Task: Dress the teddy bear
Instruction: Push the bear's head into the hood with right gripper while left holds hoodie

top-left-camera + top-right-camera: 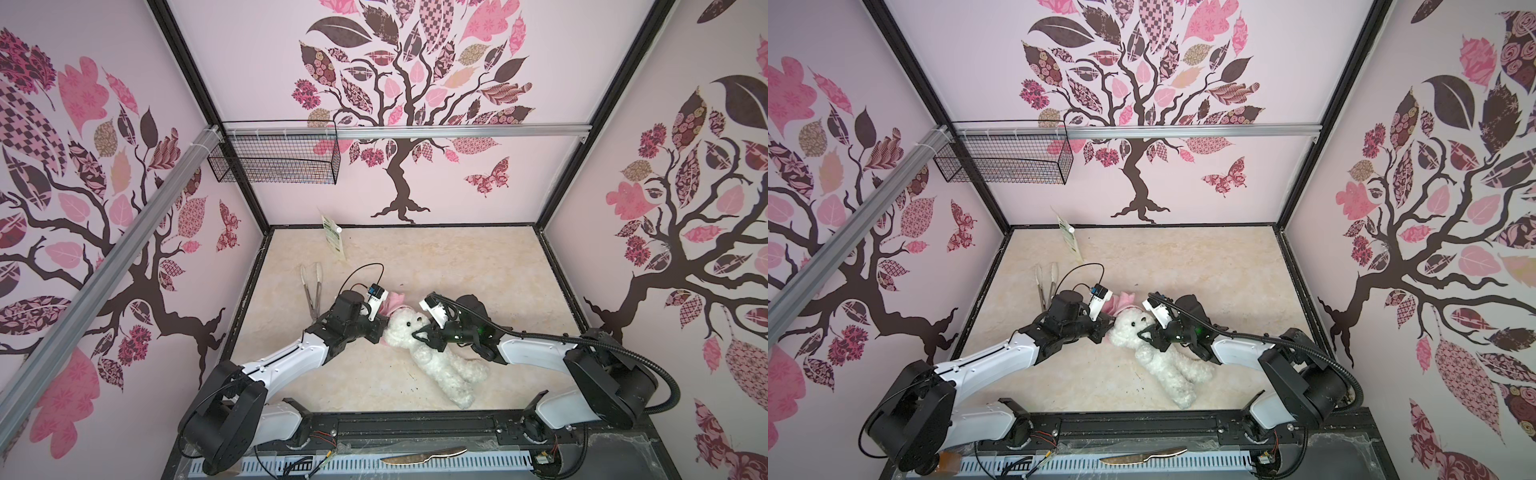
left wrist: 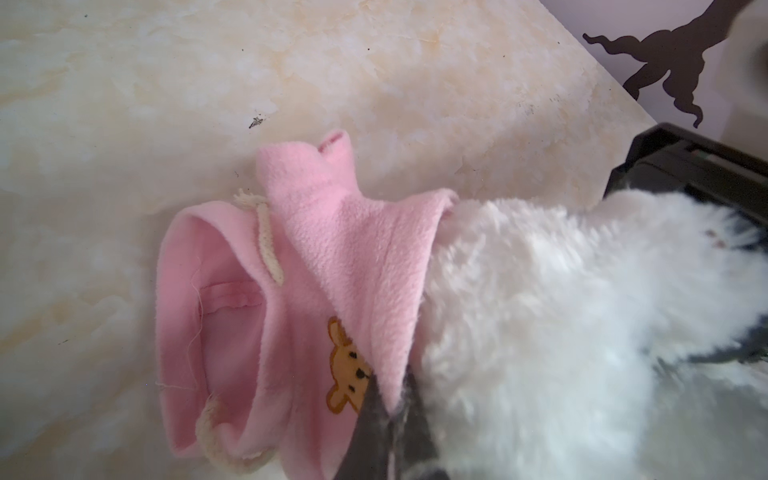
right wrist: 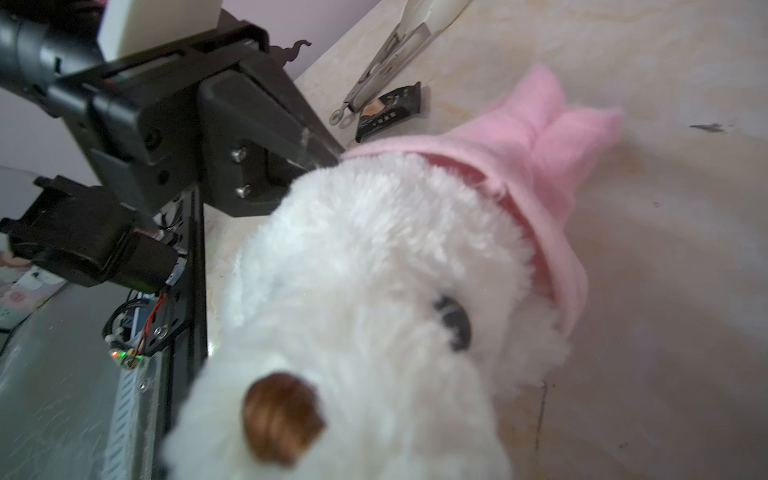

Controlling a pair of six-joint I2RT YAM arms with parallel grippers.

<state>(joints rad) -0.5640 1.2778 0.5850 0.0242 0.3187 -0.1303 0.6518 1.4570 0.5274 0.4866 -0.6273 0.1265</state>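
The fluffy white teddy bear [image 1: 440, 365] [image 1: 1169, 368] lies on its back mid-table, head toward the back. A small pink hoodie [image 1: 395, 300] [image 2: 291, 291] with an orange bear-face patch lies behind its head. The hoodie's hem is stretched over the crown of the bear [image 3: 374, 270]. My left gripper [image 1: 381, 330] [image 2: 391, 390] is shut on the hem's pink fleece at the left of the bear's head. My right gripper [image 1: 420, 332] [image 1: 1148, 332] is at the bear's neck, its fingers sunk in the fur and still part open. Fur hides its jaws in the right wrist view.
Metal tongs [image 1: 312, 291] [image 3: 386, 62] lie left of the hoodie, with a small black piece [image 3: 390, 110] beside them. A paper tag [image 1: 333, 239] leans at the back left. A wire basket [image 1: 274, 158] hangs on the back wall. A knife [image 1: 424, 456] rests on the front ledge.
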